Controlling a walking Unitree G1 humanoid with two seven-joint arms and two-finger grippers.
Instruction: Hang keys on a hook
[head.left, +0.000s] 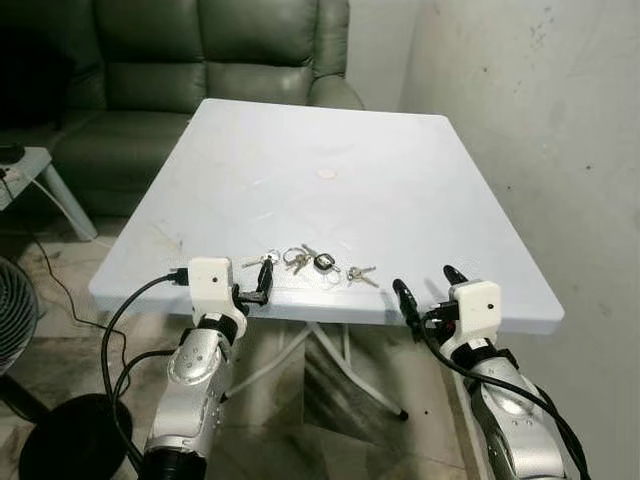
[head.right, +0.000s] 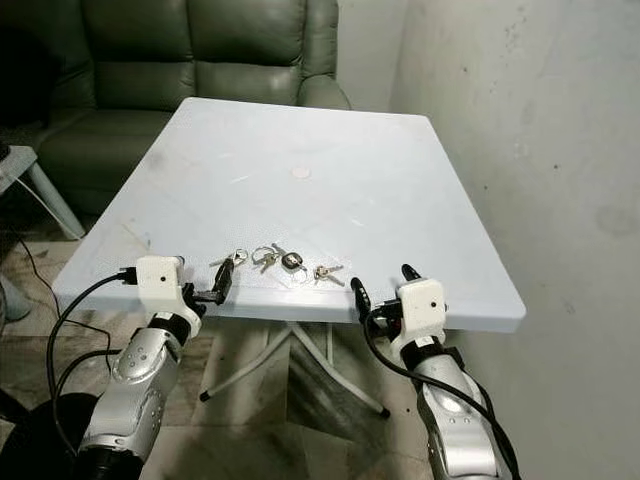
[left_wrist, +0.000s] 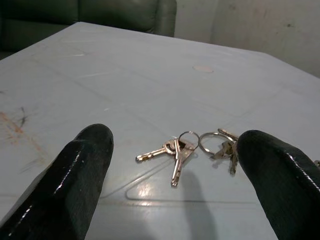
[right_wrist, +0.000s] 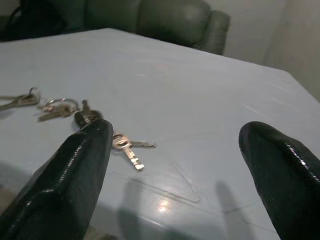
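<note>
White table (head.left: 400, 180) before a green sofa (head.left: 200, 60) | keys (head.left: 310, 262) lie along its near edge, ungrasped | your left gripper (head.left: 262, 282) released, at that edge beside them | right gripper (head.left: 428, 290) spread, empty | nothing hung yet.

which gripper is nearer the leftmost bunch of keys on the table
Left. The left gripper sits at the table edge right beside the leftmost keys. The right gripper is farther along that edge, past the other bunches.
</note>
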